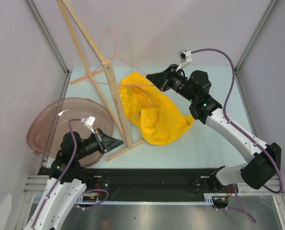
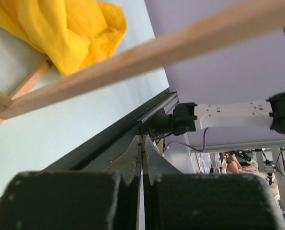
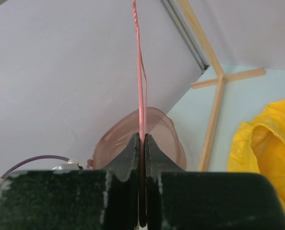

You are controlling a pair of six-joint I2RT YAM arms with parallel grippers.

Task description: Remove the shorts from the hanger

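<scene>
The yellow shorts (image 1: 156,115) lie crumpled on the table, right of the wooden rack; they also show in the left wrist view (image 2: 65,28) and the right wrist view (image 3: 271,148). The pink wire hanger (image 1: 114,52) is held in the air near the rack's top, its lower wire running to my right gripper (image 1: 157,82). That gripper is shut on the hanger wire (image 3: 140,86), just above the shorts' upper edge. My left gripper (image 1: 117,142) is shut and empty, near the rack's front foot, left of the shorts.
A pale wooden bar rack (image 1: 106,81) stands slanted across the left middle, its bar crossing the left wrist view (image 2: 147,52). A translucent pink bowl (image 1: 51,122) sits at the left, beside my left arm. Grey walls enclose the table on three sides.
</scene>
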